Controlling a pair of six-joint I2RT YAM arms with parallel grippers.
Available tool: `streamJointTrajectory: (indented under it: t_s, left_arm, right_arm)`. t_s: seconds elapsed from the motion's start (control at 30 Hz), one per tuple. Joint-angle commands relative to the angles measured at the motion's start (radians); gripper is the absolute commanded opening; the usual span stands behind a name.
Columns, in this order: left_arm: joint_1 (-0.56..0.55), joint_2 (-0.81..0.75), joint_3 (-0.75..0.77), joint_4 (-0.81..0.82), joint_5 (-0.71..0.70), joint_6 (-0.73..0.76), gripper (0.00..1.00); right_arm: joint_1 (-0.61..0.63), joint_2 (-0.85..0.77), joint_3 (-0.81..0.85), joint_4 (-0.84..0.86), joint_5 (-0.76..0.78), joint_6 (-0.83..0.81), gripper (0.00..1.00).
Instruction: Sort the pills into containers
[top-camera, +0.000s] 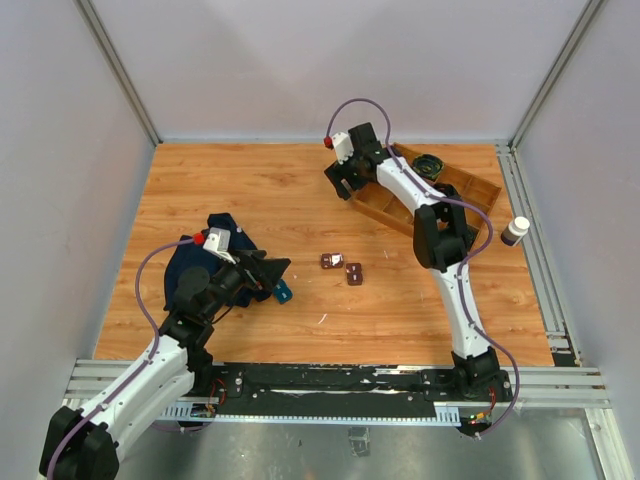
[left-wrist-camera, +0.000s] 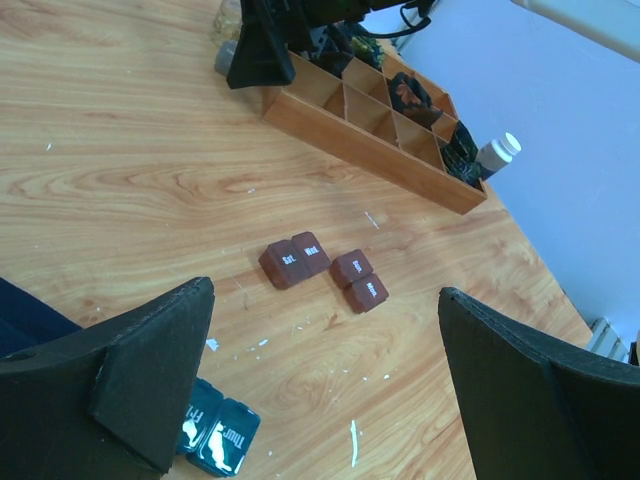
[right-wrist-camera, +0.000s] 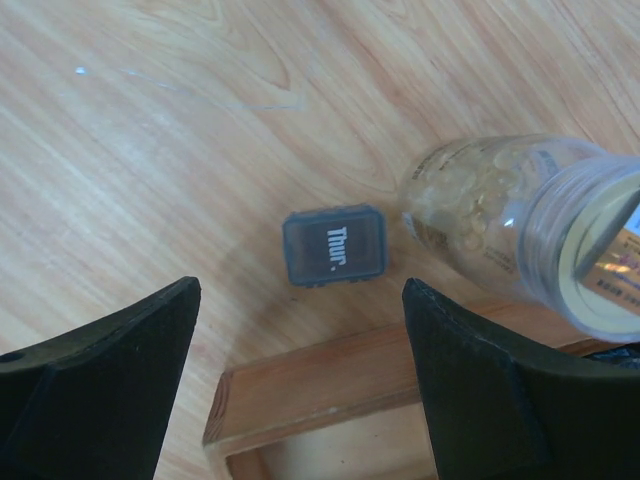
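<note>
Two dark-brown containers lie mid-table: one (top-camera: 331, 261) marked Sat. and Wed. (left-wrist-camera: 296, 260), the other (top-camera: 354, 273) marked Sun. and Mon. (left-wrist-camera: 360, 279). My left gripper (top-camera: 272, 277) is open and empty (left-wrist-camera: 325, 297), hovering just left of them. A teal box pair (top-camera: 283, 292) marked Fri and Thur (left-wrist-camera: 215, 440) lies under its left finger. My right gripper (top-camera: 345, 185) is open and empty (right-wrist-camera: 300, 290), low over a grey-blue Thur. box (right-wrist-camera: 334, 246). A clear bottle of yellowish pills (right-wrist-camera: 510, 215) stands upright right beside that box.
A wooden divided tray (top-camera: 470, 185) with black cables stands at the back right; its corner (right-wrist-camera: 320, 395) is under my right gripper. A white-capped dark bottle (top-camera: 515, 231) stands at the right edge. A dark blue cloth (top-camera: 195, 255) lies under my left arm.
</note>
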Motion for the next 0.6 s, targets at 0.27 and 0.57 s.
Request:
streamJointTrajectory:
  t_s: [0.27, 0.57]
  left_arm:
    - [-0.009, 0.019, 0.027, 0.019, -0.022, 0.022, 0.98]
    - [-0.009, 0.022, 0.030, 0.014, -0.026, 0.022, 0.97]
  right_arm:
    - [0.010, 0.089, 0.116, 0.016, 0.036, 0.032, 0.73]
    - [0.008, 0.123, 0.137, 0.020, 0.016, 0.030, 0.61]
